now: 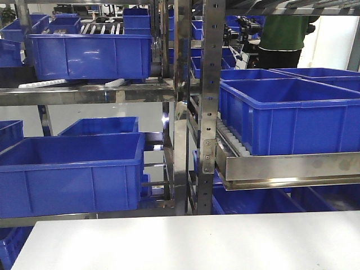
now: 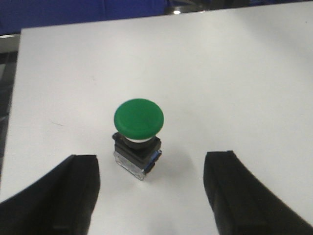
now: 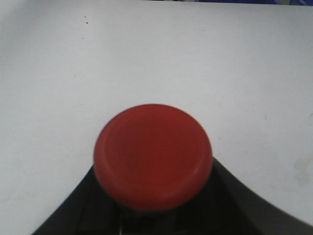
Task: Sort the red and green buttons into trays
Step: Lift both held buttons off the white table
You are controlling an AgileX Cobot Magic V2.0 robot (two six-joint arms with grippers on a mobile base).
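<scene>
Left gripper (image 2: 151,164) hangs spread wide around the green button (image 2: 139,117), which stands upright on the white table (image 2: 220,73). Right gripper (image 3: 154,215) looks clamped on the red button (image 3: 153,155). Pick-up seems under way; next, the left must close, then both seek trays, unseen here.

The green button (image 2: 139,117) stands upright on the white surface (image 2: 234,73). It has a round mushroom cap, a white collar and a dark square base with a clear lower block. The red button (image 3: 153,156) shows its round cap from above, over the surface. Its base is hidden.
</scene>
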